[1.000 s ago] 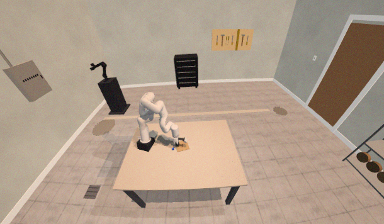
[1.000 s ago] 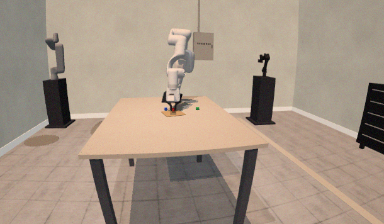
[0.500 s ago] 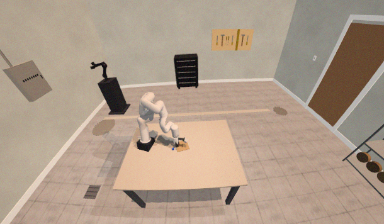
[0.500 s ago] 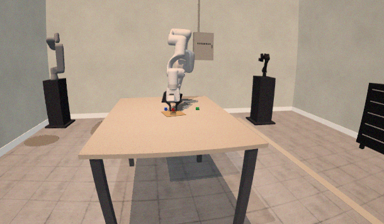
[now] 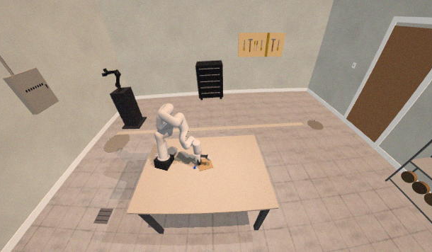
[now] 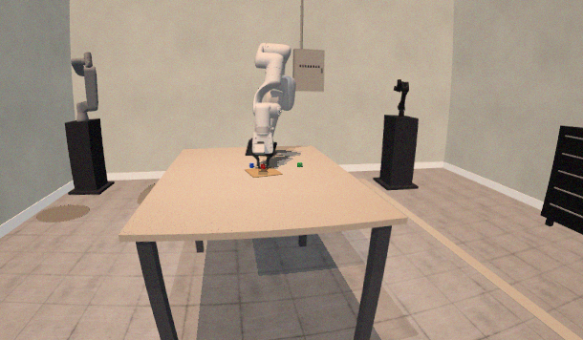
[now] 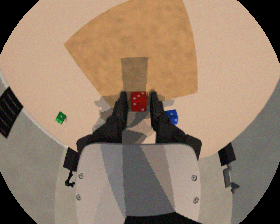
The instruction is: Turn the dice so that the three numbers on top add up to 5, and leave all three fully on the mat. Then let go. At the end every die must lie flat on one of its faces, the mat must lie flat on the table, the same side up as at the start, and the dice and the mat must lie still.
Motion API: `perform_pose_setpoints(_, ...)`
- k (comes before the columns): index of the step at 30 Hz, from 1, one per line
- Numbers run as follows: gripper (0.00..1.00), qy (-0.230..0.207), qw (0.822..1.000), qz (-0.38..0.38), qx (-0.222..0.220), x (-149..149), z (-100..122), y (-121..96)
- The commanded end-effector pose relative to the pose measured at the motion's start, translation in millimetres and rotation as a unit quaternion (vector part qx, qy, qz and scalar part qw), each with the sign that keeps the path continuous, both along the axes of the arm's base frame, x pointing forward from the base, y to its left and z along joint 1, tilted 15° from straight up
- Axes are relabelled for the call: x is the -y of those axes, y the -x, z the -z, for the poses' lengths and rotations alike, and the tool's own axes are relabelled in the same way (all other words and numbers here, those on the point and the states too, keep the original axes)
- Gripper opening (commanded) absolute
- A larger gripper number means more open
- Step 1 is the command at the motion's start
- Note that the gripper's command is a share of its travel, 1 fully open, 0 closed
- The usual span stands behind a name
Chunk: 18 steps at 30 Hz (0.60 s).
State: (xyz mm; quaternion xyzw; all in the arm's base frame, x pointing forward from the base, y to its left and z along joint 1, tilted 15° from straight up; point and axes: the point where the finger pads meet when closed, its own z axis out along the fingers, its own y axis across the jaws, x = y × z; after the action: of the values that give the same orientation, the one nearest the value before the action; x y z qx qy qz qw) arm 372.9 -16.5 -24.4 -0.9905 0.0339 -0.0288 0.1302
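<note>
The end effector (image 5: 200, 163) (image 6: 263, 165) (image 7: 138, 99) stands open around the red die (image 6: 263, 166) (image 7: 139, 102), fingers apart

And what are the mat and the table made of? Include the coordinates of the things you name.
The mat (image 5: 207, 165) (image 6: 270, 173) (image 7: 156, 30) might be cork or leather: it is orange-brown with soft blotches and little shine. The table (image 5: 205, 191) (image 6: 257, 205) (image 7: 231, 65) has a pale tan, dull top, maybe wood or laminate. Its dark legs (image 5: 261, 219) (image 6: 373, 282) could be painted metal, but I can't be sure.
</note>
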Motion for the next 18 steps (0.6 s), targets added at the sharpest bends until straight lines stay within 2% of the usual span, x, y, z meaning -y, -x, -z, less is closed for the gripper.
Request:
perform_pose_setpoints(1, 0.36, 0.001, 1.0, 0.001, 0.002, 4, -11, -1)
perform_pose_setpoints(18, 0.36, 0.001, 1.0, 0.001, 0.002, 21, -78, 4)
